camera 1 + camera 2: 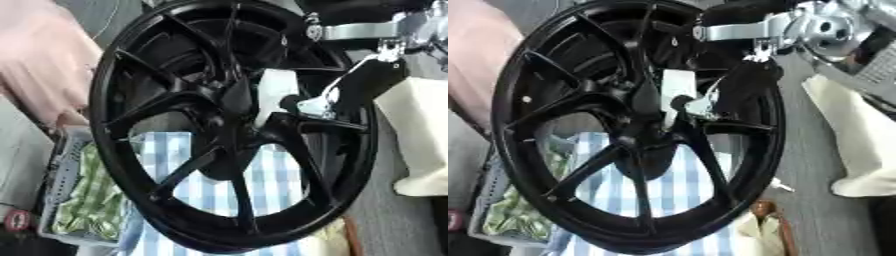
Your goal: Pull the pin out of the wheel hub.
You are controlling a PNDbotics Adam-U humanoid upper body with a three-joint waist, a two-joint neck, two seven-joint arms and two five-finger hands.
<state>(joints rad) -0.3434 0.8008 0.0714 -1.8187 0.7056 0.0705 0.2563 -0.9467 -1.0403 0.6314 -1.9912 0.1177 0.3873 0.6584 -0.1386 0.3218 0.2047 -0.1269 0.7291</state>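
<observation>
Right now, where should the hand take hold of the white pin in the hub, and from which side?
Grip the white pin on its free upper part, above the hub, from the right, where the right hand already is. The spokes crowd its left and lower sides, so I would pinch across its flat width.

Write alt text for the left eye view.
A black spoked wheel stands upright, filling the view, while the robot's right hand reaches from the upper right to a white pin at the hub. Behind the spokes lie a blue checked cloth and a grey basket.
</observation>
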